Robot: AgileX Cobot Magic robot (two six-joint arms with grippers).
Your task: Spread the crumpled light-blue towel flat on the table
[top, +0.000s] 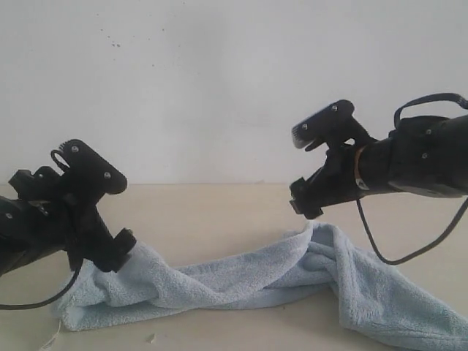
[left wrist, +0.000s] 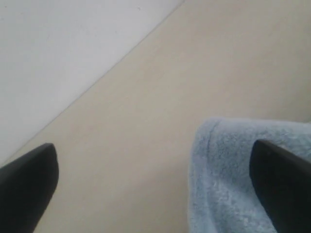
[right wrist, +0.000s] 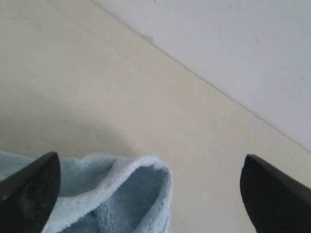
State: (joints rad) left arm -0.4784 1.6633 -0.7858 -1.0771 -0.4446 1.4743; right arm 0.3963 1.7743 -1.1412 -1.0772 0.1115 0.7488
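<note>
My left fingers [left wrist: 29,187] spread wide, pinching nothing; one tip just beside fluffy end of towel [top: 241,281]; my right fingers [right wrist: 31,191] spread wide too, empty, hovering just over raised fold of towel; towel lies bunched in long twisted band across tabletop [top: 212,208], not flat, apart from tabletop's far edge by wall [top: 219,88].

Free passage over bare table [top: 212,208] behind the towel [top: 241,278], up to the wall [top: 219,88]. Barred low by the twisted towel, left gripper [top: 121,248] at one end, right gripper [top: 303,207] above its hump.
</note>
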